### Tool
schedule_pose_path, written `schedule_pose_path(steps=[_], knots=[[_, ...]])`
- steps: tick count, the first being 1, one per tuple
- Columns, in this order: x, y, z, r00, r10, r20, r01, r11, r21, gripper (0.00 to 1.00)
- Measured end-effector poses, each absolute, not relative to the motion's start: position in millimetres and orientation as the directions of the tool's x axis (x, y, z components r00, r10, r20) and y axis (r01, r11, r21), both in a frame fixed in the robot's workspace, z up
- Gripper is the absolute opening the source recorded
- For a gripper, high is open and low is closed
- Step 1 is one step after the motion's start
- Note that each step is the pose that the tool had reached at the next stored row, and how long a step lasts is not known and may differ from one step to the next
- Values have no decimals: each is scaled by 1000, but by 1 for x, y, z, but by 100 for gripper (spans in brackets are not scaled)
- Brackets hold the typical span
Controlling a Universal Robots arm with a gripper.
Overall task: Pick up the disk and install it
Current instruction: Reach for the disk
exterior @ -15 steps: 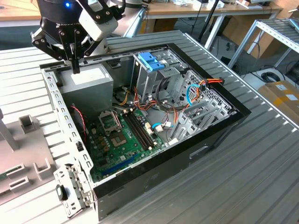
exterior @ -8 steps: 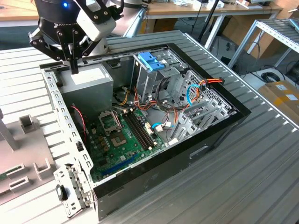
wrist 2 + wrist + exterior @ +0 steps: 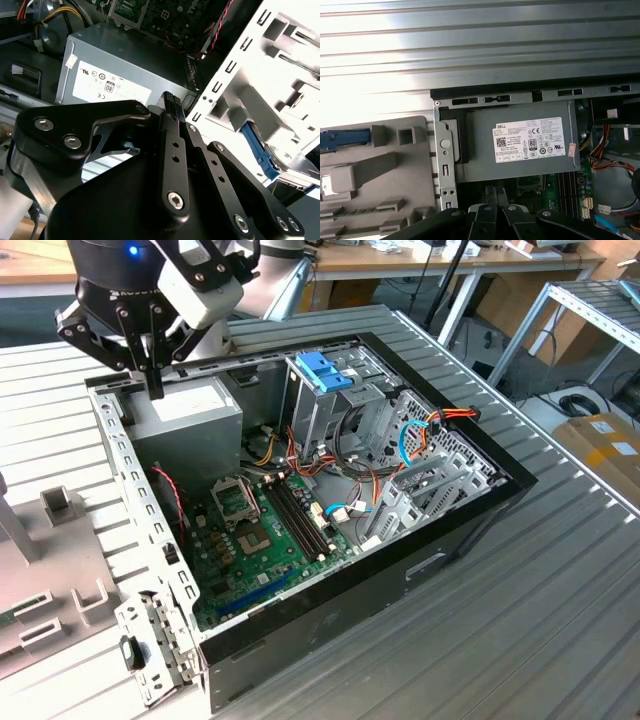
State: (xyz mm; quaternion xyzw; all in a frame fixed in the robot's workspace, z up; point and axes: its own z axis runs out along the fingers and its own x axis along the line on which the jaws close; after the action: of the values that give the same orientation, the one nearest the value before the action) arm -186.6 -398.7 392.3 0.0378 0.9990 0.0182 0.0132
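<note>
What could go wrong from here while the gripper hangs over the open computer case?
1. The gripper is close to the power supply and the case's metal edge; a careless descent could strike either.
2. Loose cables crowd the space beside the drive cage, so anything lowered there might snag or pinch them.

label: white sticker (image 3: pixel 532 140), black print and certification marks | on: grey power-supply box (image 3: pixel 480 167) | seen: both wrist views
</note>
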Motion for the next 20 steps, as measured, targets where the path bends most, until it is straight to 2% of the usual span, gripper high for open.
schedule_pose_path(steps=[20], knots=[[-194, -399, 392, -997, 76, -25, 75, 996, 37, 10]])
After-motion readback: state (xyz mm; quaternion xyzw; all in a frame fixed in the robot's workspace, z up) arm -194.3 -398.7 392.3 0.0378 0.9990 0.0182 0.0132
